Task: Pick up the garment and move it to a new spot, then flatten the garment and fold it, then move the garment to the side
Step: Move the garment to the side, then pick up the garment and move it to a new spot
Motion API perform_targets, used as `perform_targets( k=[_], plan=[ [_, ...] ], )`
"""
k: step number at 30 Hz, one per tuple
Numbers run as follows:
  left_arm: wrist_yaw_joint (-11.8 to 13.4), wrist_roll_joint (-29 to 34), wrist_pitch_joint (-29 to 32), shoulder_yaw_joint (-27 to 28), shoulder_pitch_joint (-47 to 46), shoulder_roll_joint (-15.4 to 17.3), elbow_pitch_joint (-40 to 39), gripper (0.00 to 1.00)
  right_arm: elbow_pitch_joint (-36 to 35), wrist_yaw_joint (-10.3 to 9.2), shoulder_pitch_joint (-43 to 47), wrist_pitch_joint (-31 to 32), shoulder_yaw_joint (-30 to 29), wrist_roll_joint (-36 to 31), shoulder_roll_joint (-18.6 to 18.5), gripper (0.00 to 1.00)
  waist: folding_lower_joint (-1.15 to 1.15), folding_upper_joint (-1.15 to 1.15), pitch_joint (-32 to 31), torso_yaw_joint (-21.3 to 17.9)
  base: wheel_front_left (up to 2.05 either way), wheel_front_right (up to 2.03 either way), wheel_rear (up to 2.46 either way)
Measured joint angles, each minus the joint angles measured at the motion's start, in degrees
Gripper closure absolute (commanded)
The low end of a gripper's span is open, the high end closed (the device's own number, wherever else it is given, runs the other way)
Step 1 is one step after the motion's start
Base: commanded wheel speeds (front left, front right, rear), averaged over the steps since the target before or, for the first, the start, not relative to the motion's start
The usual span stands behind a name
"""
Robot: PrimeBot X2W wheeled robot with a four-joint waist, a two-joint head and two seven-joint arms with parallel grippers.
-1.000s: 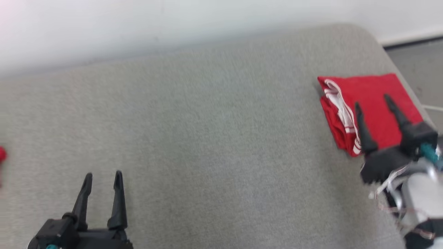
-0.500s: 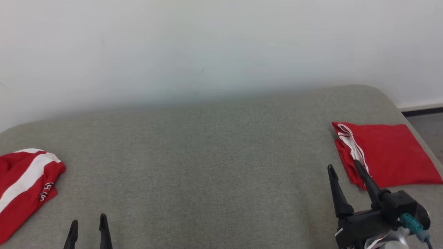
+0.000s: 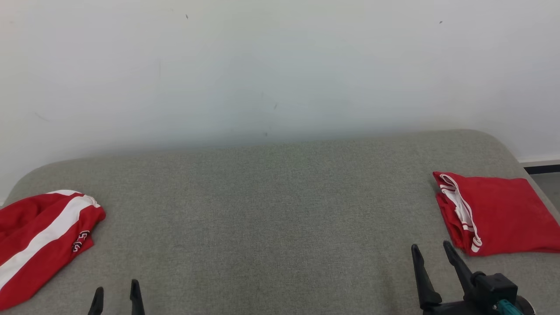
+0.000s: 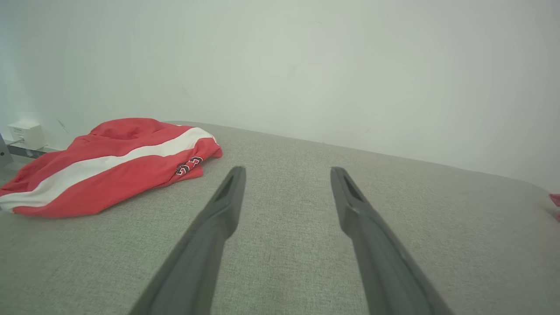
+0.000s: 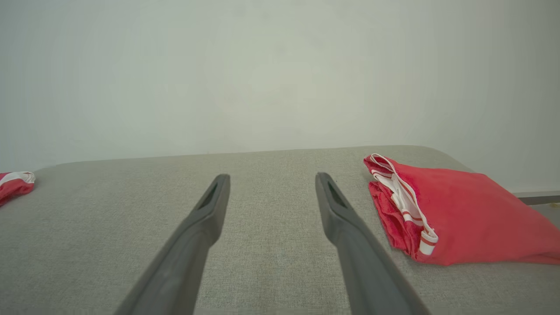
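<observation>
**Lying Apart: Two Red Garments, Two Sets of Empty Jaws**

Two garments lie on the grey fabric-covered tabletop (image 3: 271, 210), one at each end and well apart. The folded red garment (image 3: 503, 214) sits at the robot's right end, near the rounded far corner. It is a compact, roughly square packet, and white-striped trim shows along the edge that faces the middle of the tabletop. In the right wrist view the same folded red garment (image 5: 459, 214) lies just to the right of the fingers (image 5: 345, 227), flat on the fabric and touching neither of them.

The second piece, a striped red garment (image 3: 39, 236), lies loose and rumpled at the left end. It has one broad white band along its length and a small dark-and-white mark near its hem. The left wrist view shows it (image 4: 109, 168) ahead and to the left of the fingers (image 4: 218, 218), with a small white box (image 4: 26, 133) on the wall (image 3: 280, 65) behind it.

There are two sets of jaws, and both are empty. The left jaws are spread wide with bare tabletop between them, and only their tips (image 3: 137, 297) show in the head view. The right jaws are parted just as widely over the fabric — near the folded piece, gripping nothing.
</observation>
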Motion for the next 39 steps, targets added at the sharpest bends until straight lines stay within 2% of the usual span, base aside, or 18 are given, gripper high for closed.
perform_targets(
  k=[17,39],
  plan=[
    [0.24,-0.29,-0.01,-1.98,-3.41,-0.02,6.33,0.00,5.50,0.00,0.20,-0.01,-0.52,-1.43,1.77,0.00,0.01,0.01,0.95,-0.61,0.00,0.00,0.00],
    [0.75,-0.63,-0.01,-3.27,-4.38,-0.03,7.37,0.00,7.35,0.00,-0.58,-0.49,-0.02,-1.04,2.36,0.00,0.01,0.01,1.52,1.22,0.00,0.00,0.00]
  ],
)
